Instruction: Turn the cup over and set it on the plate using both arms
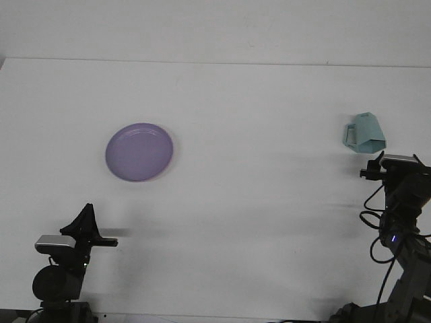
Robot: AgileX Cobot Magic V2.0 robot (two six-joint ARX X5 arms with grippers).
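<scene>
One white table (222, 222) filled nearly the whole front view, its far edge running straight across near the top and a pale wall behind it. Wide bare surface lay between the two task things and across the whole middle. The right arm (404, 256) stood tall at the right edge, cables looping beside it; its gripper (377, 161) sat just short of the cup on the near side, apart from it by a thin gap as far as could be seen. Its fingers were hidden behind the wrist block, so their spread could not be told. The left arm (60, 276) sat folded low at the near left corner, its gripper (85, 217) a dark wedge pointing up and away; whether those fingers were parted could not be told either. The purple plate (139, 152) lay flat left of centre, well clear of every edge, open table on all sides. The pale teal cup (364, 133) rested far right, well apart from the plate, close to the right edge of the view. It appeared tipped or inverted, narrower end toward the far side, broader end toward the near side, long axis running roughly near to far, handle on its left flank.
</scene>
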